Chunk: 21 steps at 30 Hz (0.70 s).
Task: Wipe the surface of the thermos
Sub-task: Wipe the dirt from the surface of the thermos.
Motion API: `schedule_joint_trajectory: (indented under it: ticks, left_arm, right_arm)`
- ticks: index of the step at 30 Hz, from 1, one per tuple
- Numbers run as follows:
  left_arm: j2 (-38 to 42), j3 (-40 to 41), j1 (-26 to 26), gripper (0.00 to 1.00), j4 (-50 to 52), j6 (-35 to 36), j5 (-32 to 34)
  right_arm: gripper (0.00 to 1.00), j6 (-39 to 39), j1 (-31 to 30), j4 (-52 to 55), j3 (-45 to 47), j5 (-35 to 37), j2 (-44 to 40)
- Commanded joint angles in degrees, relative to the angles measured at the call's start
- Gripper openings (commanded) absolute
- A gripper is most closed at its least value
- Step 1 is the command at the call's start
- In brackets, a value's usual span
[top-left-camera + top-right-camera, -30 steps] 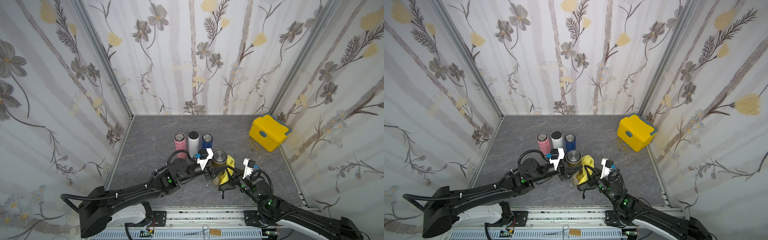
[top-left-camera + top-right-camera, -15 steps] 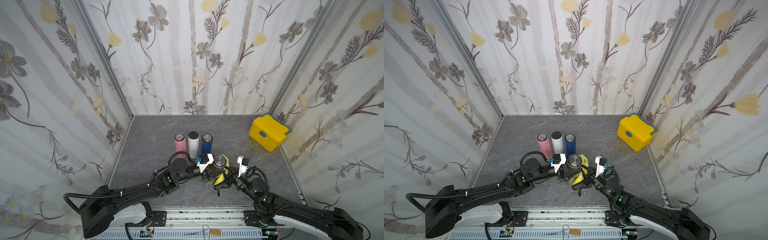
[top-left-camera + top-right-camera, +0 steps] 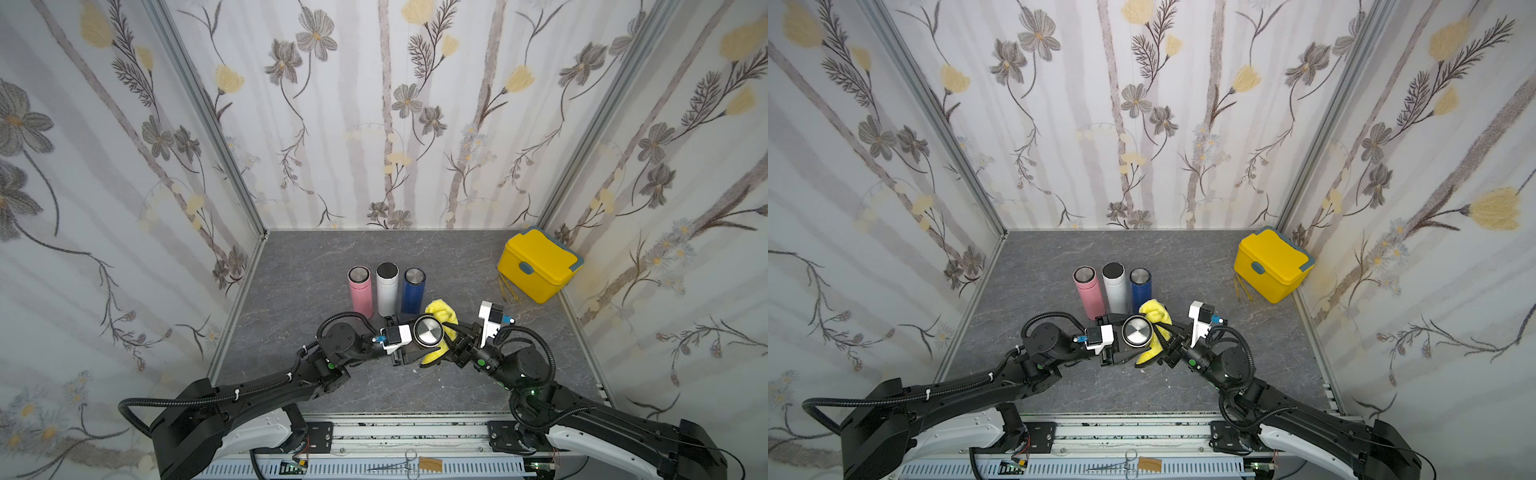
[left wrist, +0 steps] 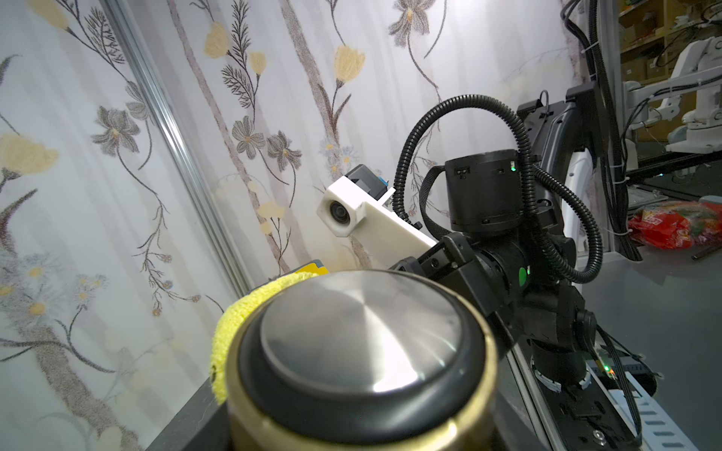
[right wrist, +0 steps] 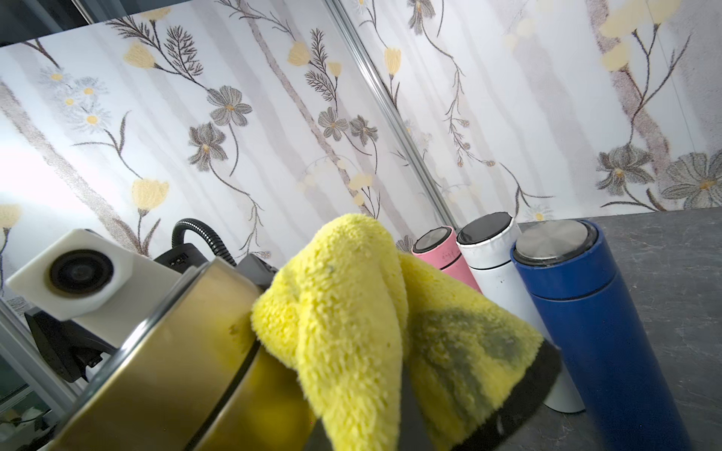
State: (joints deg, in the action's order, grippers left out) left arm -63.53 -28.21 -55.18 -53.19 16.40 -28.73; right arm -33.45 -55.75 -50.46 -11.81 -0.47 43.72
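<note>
While the wipe is in hand, the items stand as follows.

Top views: gold metal thermos with a brushed steel cap [image 3: 427, 331], held in the air above the front middle of the grey marbled counter [image 3: 316, 266], grasped low on its body by the left gripper [image 3: 405, 347], jaws clenched around it. Fluffy yellow microfibre cloth [image 3: 441, 312], pressed to the thermos side away from the left arm, pinched in the right gripper [image 3: 451, 347], jaws clamped on the fabric. Just behind, in a row: pink cylindrical flask [image 3: 1089, 297], white cylindrical flask [image 3: 1115, 291], blue cylindrical flask [image 3: 1141, 291], the blue one nearest the cloth. Yellow lidded plastic box [image 3: 1271, 262], well apart, at the far corner on the right arm's side.

Left wrist view: steel cap fills the foreground; the cloth [image 4: 234, 320] shows as a fringe hugging the rim on the far side.

Right wrist view: cloth [image 5: 351, 312] draped against the gold wall [image 5: 168, 351], with a grey soiled patch on one fold.

Handling note, as a judgement: keep the left hold firm so the thermos does not twist or tip; run the cloth along the wall with steady pressure; present a clean fold rather than the soiled patch; keep the cloth clear of the blue flask close behind.
</note>
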Motion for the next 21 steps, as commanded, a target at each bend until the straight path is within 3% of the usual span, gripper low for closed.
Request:
schedule_joint_trajectory:
  ticks: [1,4,8,12,16,21]
  left_arm:
    - [0.9,0.0,-0.1,0.0,-1.2,-0.5,0.7]
    - [1.5,1.5,0.1,0.0,-2.3,-1.2,6.1]
    - [2.2,5.1,0.1,0.0,-4.3,0.1,15.6]
    - [2.4,6.5,0.2,0.0,-3.4,4.4,22.0]
    - [1.9,5.5,0.2,0.0,-0.4,6.4,22.6]
    - [1.0,5.4,0.2,0.0,-0.7,7.8,16.9]
  right_arm:
    - [0.0,-2.5,0.1,-7.8,5.3,-5.1,3.1]
    - [0.0,-2.6,0.2,-3.0,6.3,-1.1,0.8]
    - [0.0,0.4,-0.4,10.7,0.7,-1.2,-8.3]
    - [0.0,2.1,-2.8,16.7,-4.2,-1.5,-12.6]
    - [0.0,2.3,-6.0,16.7,-7.1,-3.1,-11.2]
    - [0.0,1.4,-7.0,16.8,-9.8,-0.9,-4.0]
